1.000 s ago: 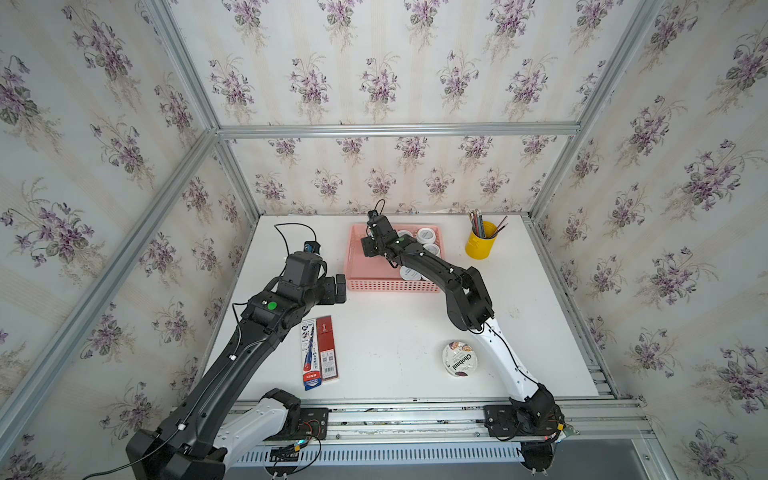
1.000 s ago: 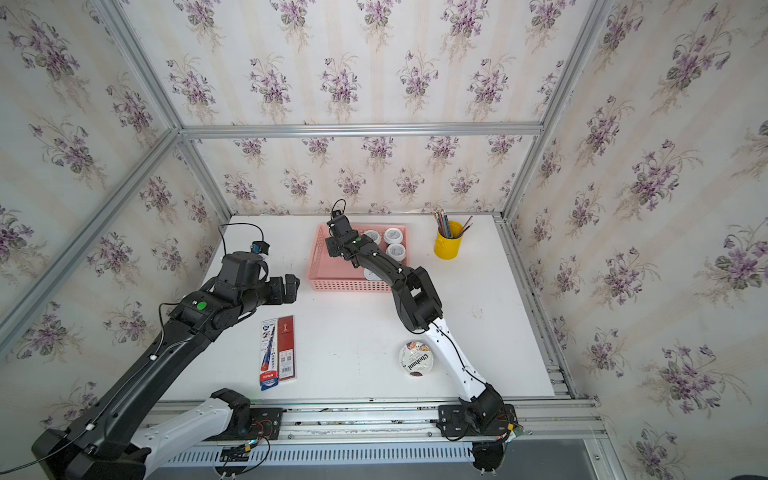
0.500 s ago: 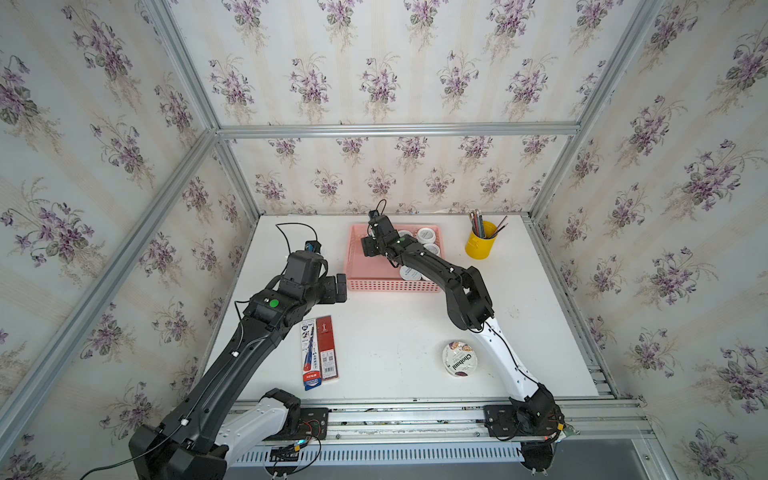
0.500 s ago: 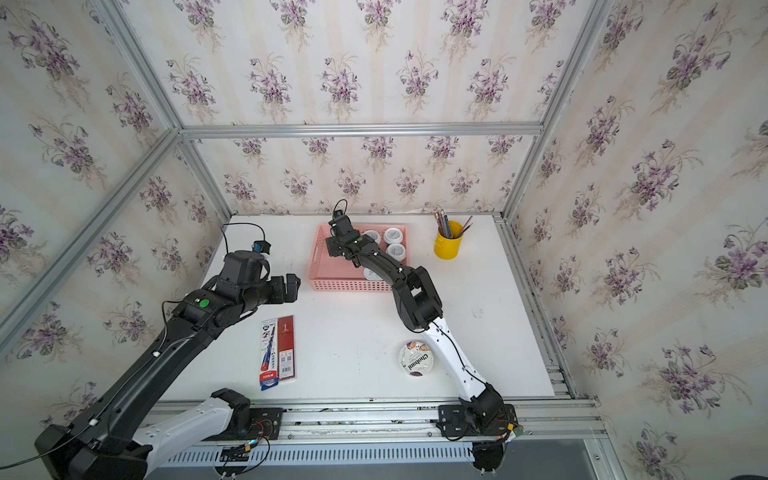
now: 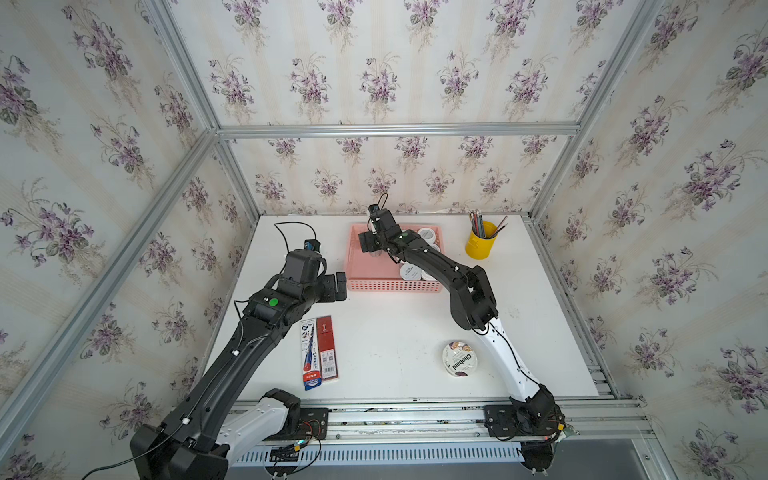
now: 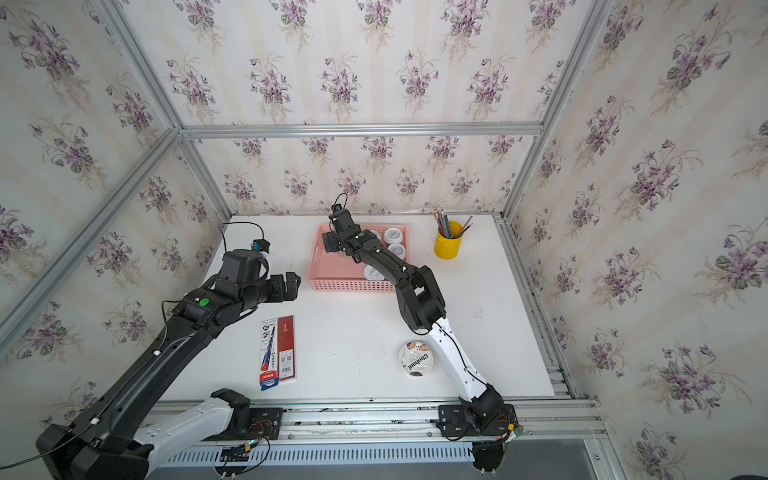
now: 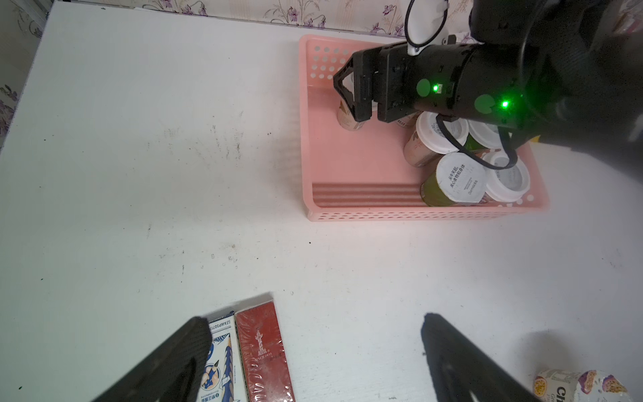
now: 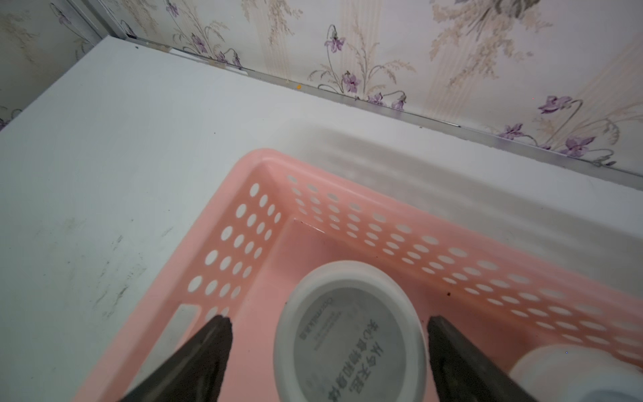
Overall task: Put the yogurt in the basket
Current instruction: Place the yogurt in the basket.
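The pink basket [image 5: 392,286] stands at the back middle of the table and holds several yogurt cups [image 5: 411,272] with white lids. My right gripper [image 5: 371,246] hangs over the basket's far left corner. In the right wrist view it [image 8: 327,323] is open, and one cup [image 8: 351,334] stands upright on the basket floor [image 8: 264,306] between the fingers, with a clear gap on one side. The wider Chobani cup [image 5: 460,359] sits alone on the table near the front right. My left gripper [image 5: 338,286] hovers open and empty just left of the basket.
A yellow pencil cup [image 5: 481,245] stands right of the basket at the back. A blue pencil pack and a red box [image 5: 319,353] lie flat at the front left, under my left gripper [image 7: 315,320]. Papered walls close in the table on three sides.
My right gripper's jaws have spread wider around the cup in the basket corner. Both arms stay about where they were.
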`<state>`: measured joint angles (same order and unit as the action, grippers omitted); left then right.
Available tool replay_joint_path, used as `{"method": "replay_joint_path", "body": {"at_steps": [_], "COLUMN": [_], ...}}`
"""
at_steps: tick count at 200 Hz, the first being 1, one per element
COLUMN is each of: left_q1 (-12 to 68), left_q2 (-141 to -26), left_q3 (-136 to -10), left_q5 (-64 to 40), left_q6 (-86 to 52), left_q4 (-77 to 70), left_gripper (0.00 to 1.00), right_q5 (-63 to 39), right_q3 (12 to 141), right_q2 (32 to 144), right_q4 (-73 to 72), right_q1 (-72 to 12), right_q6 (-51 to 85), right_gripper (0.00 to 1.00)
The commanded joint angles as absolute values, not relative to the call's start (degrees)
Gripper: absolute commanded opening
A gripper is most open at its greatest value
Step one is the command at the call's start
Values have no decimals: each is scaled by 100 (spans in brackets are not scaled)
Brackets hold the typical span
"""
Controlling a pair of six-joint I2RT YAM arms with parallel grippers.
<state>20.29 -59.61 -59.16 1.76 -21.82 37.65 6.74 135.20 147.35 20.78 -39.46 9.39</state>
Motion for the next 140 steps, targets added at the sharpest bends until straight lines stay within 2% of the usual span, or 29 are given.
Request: {"method": "replay_joint_path", "body": {"at_steps": [1,35,105,140], "left_q1": [2024,2026,2030,2030], "left_q2": [-5891,-5786,-5739,-5757], "left_q3": [-5942,-5919,-5875,-5899], "left_q5": [119,62,-35,-35], "left_q6": [-2144,-2149,-2165,-2154], "left_q4": [3672,3680,3674,3674], "left_gripper": [99,99,99,99], "right_q5": [577,312,408,372], "right_q3": [13527,13479,13386,13368], "right_q2": [14587,14545,14563,14585], "right_q4": [2189,2315,2472,2430], "right_q1": [-3945,-3907,-3887,-3885], "right_q6": [919,1027,1001,993], "right_gripper": [92,88,92,85]}}
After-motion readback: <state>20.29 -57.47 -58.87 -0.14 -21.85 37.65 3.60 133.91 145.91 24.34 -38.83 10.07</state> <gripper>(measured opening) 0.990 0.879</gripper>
